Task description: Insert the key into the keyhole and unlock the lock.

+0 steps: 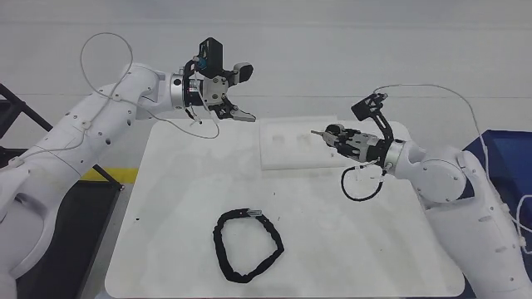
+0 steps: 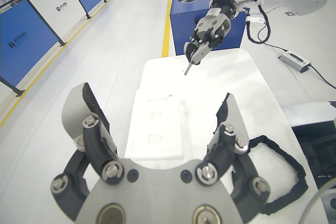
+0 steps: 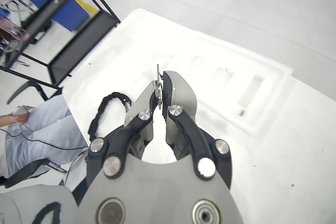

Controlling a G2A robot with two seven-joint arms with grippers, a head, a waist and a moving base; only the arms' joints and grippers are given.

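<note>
A black fabric-sleeved chain lock (image 1: 248, 245) lies in a loop on the white table (image 1: 166, 224), near its front; its lock ends meet at the loop's top. My right gripper (image 1: 326, 135) hovers above the white foam tray (image 1: 291, 145), shut on a small metal key (image 3: 158, 78) whose blade sticks out past the fingertips. That key (image 2: 189, 68) points down toward the table in the left wrist view. My left gripper (image 1: 241, 115) hangs open and empty over the table's back left edge, far from the lock (image 2: 283, 170).
The foam tray (image 2: 157, 128) with several shallow recesses sits at the back middle of the table. A black frame stands (image 3: 78, 25) off the table's left side and a blue cabinet (image 2: 204, 30) off its right.
</note>
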